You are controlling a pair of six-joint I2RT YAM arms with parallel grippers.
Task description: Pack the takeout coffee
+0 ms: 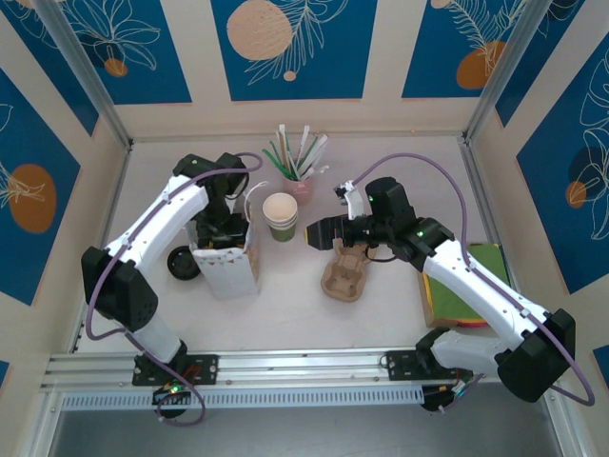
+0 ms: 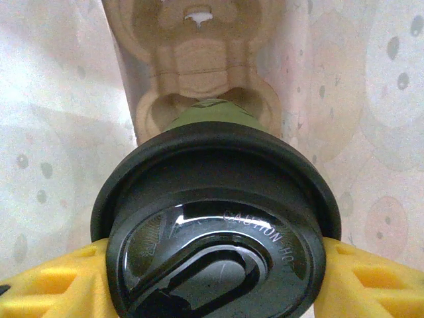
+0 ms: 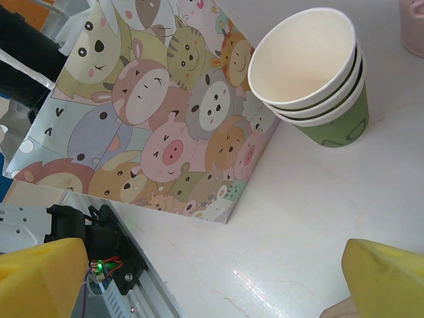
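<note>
Two arms: the left one reaches down into the bag (image 1: 228,267); the right one hovers to the bag's right.
Coffee (image 2: 212,112): inside the bag, upright, its green body aimed at the near pocket of the tray (image 2: 199,59) on the bag's floor. I cannot tell whether it is seated.
Left end effector (image 2: 212,285): yellow fingers (image 2: 46,285) clamp the black lid (image 2: 218,252) from both sides, so the cup hangs level.
Right end effector (image 1: 319,231): jaws spread wide and empty, facing the bag's printed side, probably keeping clear.
Stack (image 1: 281,216): lidless cups just right of the bag, spare.
Spare tray (image 1: 344,274): on the tabletop (image 1: 400,171), farther right of the bag.
Next: lower straight down, because the bag's walls crowd the lid.
</note>
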